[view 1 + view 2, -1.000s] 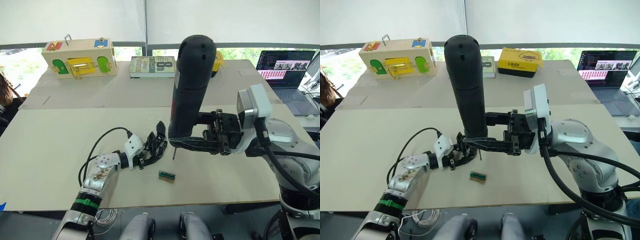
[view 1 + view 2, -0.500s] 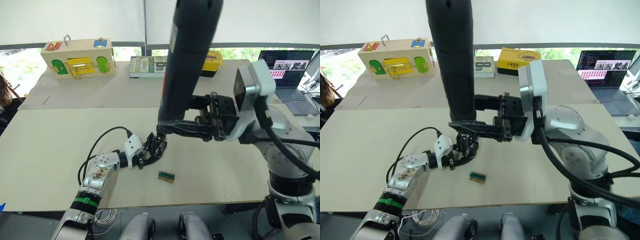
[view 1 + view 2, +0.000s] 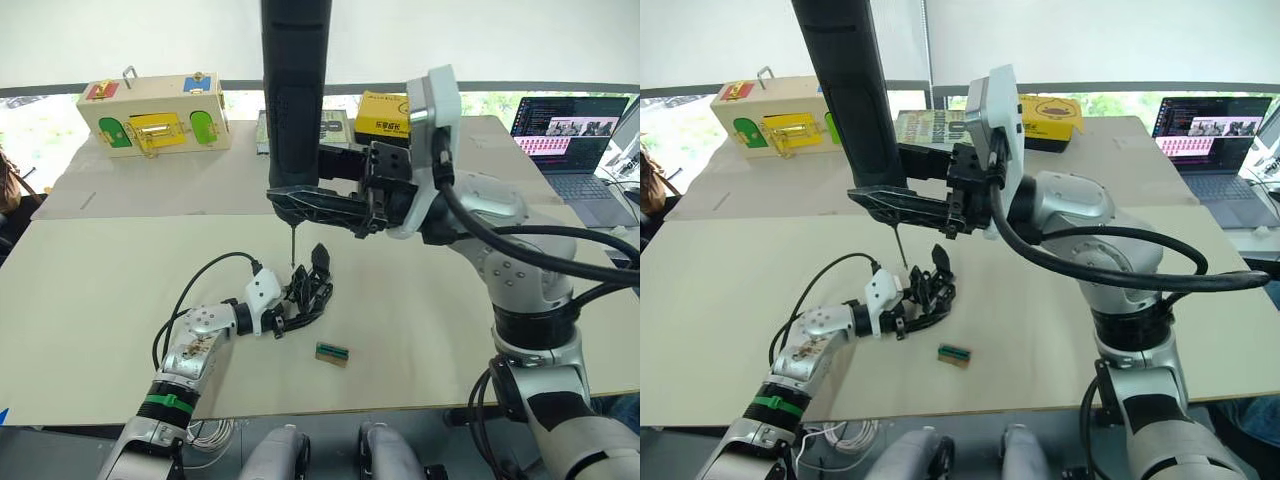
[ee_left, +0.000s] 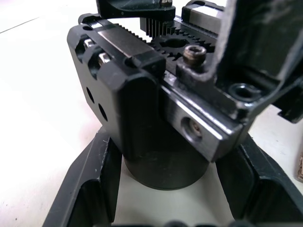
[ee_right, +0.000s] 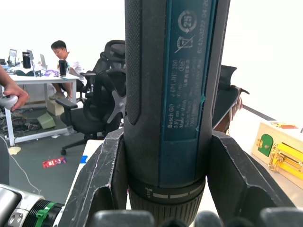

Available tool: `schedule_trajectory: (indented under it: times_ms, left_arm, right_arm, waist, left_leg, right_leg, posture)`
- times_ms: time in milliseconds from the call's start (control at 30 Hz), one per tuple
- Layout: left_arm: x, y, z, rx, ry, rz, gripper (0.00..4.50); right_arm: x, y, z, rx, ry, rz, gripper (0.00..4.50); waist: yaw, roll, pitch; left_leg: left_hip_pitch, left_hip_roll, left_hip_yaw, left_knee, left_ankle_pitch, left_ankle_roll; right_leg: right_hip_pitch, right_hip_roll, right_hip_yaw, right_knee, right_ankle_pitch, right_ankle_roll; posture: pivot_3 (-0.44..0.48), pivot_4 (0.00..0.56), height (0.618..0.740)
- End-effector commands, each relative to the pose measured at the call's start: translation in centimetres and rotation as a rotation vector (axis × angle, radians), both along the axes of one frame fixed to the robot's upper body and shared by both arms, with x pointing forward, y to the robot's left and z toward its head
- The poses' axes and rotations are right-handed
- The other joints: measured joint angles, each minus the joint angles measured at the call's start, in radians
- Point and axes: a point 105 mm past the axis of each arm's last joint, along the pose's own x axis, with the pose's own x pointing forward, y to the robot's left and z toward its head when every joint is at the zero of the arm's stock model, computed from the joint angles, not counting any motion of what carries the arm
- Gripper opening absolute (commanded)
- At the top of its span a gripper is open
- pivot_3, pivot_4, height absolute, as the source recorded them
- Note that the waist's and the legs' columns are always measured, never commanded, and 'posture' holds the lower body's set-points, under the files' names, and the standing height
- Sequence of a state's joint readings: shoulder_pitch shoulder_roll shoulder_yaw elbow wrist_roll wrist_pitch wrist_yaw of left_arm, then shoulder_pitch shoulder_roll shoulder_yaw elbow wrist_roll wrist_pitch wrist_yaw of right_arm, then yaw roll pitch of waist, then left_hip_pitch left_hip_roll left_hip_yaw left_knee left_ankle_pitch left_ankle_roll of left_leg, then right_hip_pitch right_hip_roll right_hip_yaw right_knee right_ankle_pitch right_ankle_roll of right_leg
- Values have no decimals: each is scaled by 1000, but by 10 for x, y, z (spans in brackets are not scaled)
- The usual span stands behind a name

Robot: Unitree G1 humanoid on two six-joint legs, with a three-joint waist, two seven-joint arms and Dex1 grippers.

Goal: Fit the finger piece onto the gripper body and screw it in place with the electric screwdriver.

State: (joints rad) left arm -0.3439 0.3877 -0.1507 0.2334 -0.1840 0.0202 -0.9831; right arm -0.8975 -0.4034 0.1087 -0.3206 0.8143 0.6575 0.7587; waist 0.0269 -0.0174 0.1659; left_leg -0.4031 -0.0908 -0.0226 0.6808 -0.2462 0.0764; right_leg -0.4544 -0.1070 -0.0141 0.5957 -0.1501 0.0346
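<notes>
We judge screw-driving step in hand. Left gripper (image 3: 303, 300) clamps gripper body (image 4: 156, 113); right gripper (image 3: 310, 203) clenches electric screwdriver (image 3: 296, 90). Bit hangs above, seemingly just clear; next, lower onto screw head.

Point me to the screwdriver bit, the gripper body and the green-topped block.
electric screwdriver (image 3: 292, 246), left eye view, on its thin metal bit.
gripper body (image 4: 165, 166), left wrist view, on its round cylindrical base.
green-topped block (image 3: 333, 352), left eye view, on its top face.
</notes>
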Motion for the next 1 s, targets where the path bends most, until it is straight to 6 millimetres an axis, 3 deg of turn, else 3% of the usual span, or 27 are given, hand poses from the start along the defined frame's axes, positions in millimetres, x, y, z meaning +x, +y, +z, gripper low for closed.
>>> schedule_trajectory:
  times_ms: [33,1000]
  left_arm:
    - [-4,3,-11,23,37,-1,2282]
    - [-11,8,-19,40,68,-22,2282]
  right_arm:
    - [-9,4,15,26,-60,31,1924]
    - [-3,25,-10,-42,-26,41,1924]
  waist:
    - [-3,0,0]
    - [-19,0,0]
  left_leg:
    - [-1,0,0,0,0,0]
    - [-1,0,0,0,1,-1]
  right_leg:
    - [-1,0,0,0,0,0]
    - [-2,1,0,1,1,-1]
  posture:
    - [0,150,740]
    - [0,150,740]
